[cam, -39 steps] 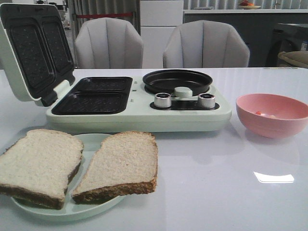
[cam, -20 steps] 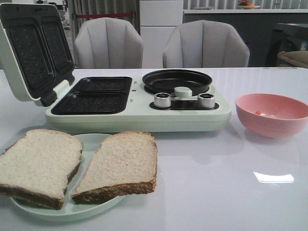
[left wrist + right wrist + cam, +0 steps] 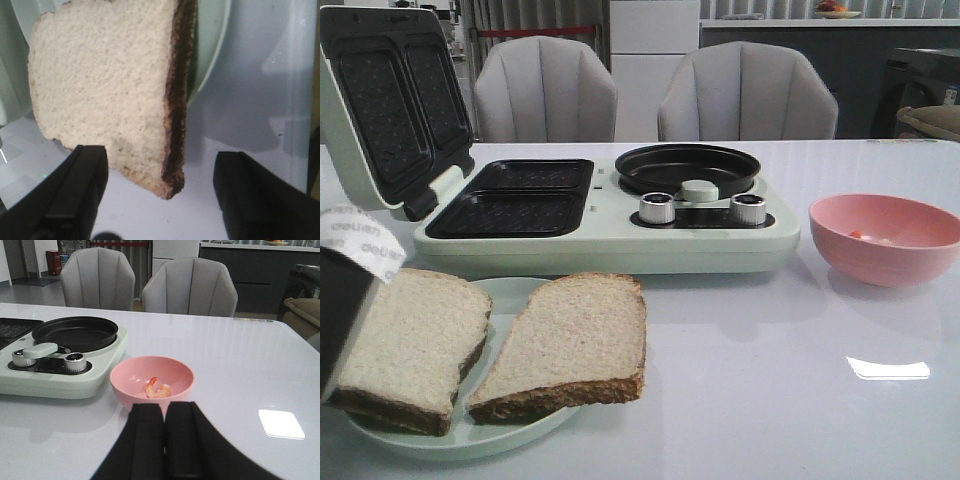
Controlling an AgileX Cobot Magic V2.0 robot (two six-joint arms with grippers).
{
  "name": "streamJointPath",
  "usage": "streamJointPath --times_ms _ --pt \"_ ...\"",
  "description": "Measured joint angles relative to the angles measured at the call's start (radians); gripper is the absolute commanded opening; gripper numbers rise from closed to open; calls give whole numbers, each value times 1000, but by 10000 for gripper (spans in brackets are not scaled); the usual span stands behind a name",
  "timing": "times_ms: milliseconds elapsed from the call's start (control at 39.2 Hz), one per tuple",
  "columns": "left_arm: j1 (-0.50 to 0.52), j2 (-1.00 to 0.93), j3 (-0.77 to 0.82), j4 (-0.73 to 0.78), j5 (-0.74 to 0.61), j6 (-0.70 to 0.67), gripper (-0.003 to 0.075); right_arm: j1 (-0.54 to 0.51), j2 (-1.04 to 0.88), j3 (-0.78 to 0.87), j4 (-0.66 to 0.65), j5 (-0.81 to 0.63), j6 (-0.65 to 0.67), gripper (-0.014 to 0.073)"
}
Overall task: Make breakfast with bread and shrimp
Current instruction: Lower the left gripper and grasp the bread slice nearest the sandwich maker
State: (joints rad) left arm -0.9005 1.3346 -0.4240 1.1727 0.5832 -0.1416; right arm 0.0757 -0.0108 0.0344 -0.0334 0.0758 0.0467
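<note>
Nothing is cooking yet: both bread (image 3: 560, 340) slices are lying on the plate (image 3: 510, 295), the shrimp (image 3: 158, 389) are sitting in the bowl (image 3: 125, 385), the left gripper (image 3: 160, 172) is hovering with fingers apart over one slice, and the right gripper (image 3: 165, 440) is waiting pressed together.

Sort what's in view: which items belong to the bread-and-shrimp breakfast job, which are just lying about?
Job:
- bread, two slices on the plate
- shrimp in the pink bowl
- breakfast maker, sandwich lid open
- left gripper, open near one slice
- right gripper, shut, in front of the bowl

Lying about:
- two grey chairs
- dark cabinet
</note>
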Motion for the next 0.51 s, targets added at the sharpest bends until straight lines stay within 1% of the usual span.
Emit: streamJointPath --times_ms 153,357,408,510 --pt "2 74 -1 75 -7 -23 497 0 0 0 0 0 0 134" --pt "55 144 -38 168 -15 -80 496 0 0 0 0 0 0 134" --pt "69 159 -51 185 -19 -84 483 0 0 0 0 0 0 134" --pt "96 188 -82 214 -23 -89 416 0 0 0 0 0 0 134"
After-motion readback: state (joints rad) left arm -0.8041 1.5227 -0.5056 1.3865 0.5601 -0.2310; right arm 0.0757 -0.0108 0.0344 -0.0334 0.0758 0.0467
